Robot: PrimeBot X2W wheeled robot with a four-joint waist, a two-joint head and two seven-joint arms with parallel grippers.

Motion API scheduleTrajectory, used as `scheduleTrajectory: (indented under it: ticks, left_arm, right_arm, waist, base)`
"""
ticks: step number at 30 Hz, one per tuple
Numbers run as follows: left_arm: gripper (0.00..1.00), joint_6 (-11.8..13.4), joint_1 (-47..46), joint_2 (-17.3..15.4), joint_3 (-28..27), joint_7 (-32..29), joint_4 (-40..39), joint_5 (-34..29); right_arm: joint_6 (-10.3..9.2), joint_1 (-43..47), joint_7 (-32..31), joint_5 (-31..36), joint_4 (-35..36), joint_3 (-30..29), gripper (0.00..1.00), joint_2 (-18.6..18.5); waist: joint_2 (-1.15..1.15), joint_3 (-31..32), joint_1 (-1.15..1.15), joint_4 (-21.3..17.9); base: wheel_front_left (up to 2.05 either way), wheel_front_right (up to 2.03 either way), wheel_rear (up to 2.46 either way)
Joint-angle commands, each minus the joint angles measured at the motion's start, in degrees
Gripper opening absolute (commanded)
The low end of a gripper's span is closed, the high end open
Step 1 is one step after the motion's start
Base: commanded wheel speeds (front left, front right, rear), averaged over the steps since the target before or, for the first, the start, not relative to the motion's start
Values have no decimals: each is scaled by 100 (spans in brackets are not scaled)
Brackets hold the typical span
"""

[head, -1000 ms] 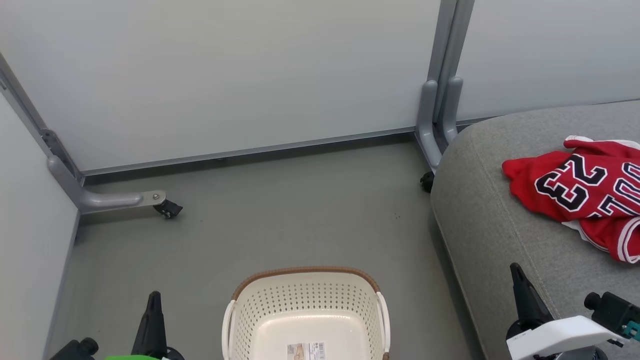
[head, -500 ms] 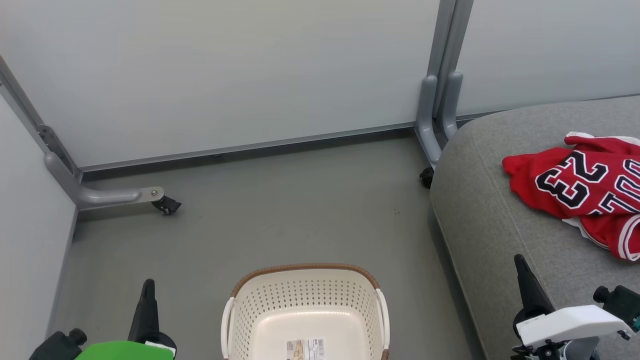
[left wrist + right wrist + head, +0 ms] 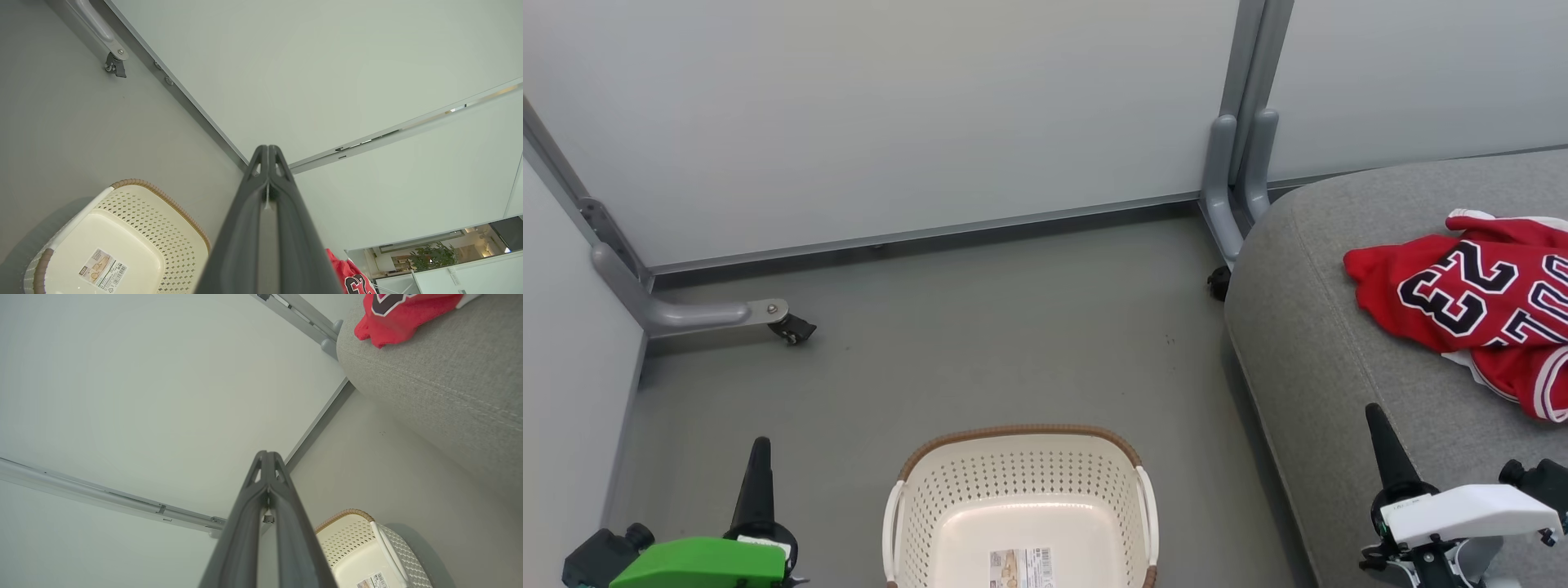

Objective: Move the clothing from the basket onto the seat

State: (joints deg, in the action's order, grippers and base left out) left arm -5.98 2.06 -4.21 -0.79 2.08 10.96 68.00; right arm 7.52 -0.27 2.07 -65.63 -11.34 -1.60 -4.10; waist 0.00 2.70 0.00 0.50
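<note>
The clothing (image 3: pixel 1470 302) lies crumpled on the seat (image 3: pixel 1323 367), towards the seat's far right part, with the black 23 facing up and a white-striped hem hanging towards the front. It runs past the right border of the head view. The basket (image 3: pixel 1013 431) stands on the grey floor (image 3: pixel 980 343) at the bottom middle of that view, well apart from the clothing. Its bare cream bottom carries a label sticker (image 3: pixel 1023 567).

A strip of floor separates the basket from the seat's rounded left side. Behind them stand pale partition panels (image 3: pixel 890 106). A grey metal foot (image 3: pixel 698 313) with a black caster (image 3: pixel 792 329) reaches out over the floor at the left. A pair of grey posts (image 3: pixel 1241 155) rises just beside the seat's back corner, with another caster (image 3: pixel 1218 283) close to the cushion.

The left hand (image 3: pixel 760 457) points up at the lower left, over the floor beside the basket, below it a green wrist cover (image 3: pixel 698 563). Its fingers are pressed together along their length. The right hand (image 3: pixel 1379 429) points up at the lower right, in front of the seat's near part and short of the clothing, with a white wrist cover (image 3: pixel 1470 510). Its fingers likewise meet at the tips.

The left wrist view also shows a potted plant (image 3: pixel 433 255) far off beyond the panels.
</note>
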Motion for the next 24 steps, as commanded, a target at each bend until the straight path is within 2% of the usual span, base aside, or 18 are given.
scheduleTrajectory:
  ticks: [1,24]
  left_arm:
    - [0,-23,-179,-40,-40,-37,-26,157]
    - [0,-93,-503,-29,-210,-360,132,1320]
  right_arm:
    - [-3,-136,-31,-169,23,-32,0,-41]
    - [-3,-360,-358,-1439,-116,-162,0,-36]
  waist:
    - [0,-8,0,-1]
    - [0,-124,0,-21]
  base:
    - [0,0,0]
    - [0,0,0]
